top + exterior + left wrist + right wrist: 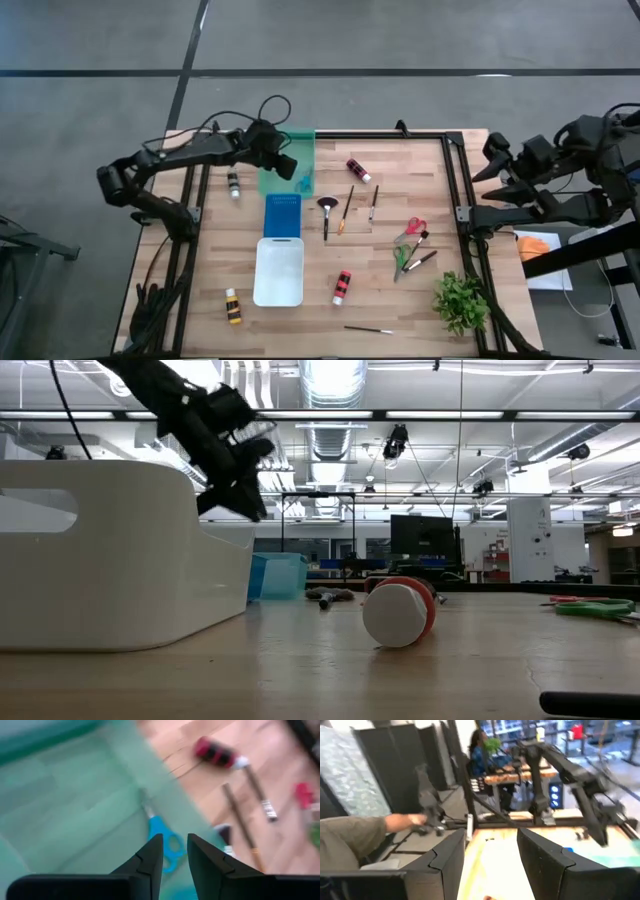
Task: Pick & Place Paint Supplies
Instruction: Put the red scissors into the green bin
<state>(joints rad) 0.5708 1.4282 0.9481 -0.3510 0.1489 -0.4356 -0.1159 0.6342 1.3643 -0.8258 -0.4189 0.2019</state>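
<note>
My left gripper [292, 166] [175, 854] hovers over the green tray [272, 182], fingers slightly apart and empty. Blue-handled scissors [163, 839] [303, 183] lie flat on the tray floor just below and ahead of the fingertips. On the wood lie a red-banded bottle [358, 170], an orange-red bottle [342, 287] [400, 614], a yellow one [233, 306] and a pale one [233, 184]. Brushes [347, 210] [373, 203] [327, 214], red scissors [415, 226] and green scissors [401, 258] lie right of the trays. My right gripper [491, 854] moves, part open, high over the table's right edge [530, 170].
A blue tray [282, 215] and a white tray [279, 270] sit in a row nearer than the green one. A leafy plant [460, 300] stands at the near right corner. A thin brush [368, 329] lies by the near edge. A person's arm [365, 832] shows beyond the table.
</note>
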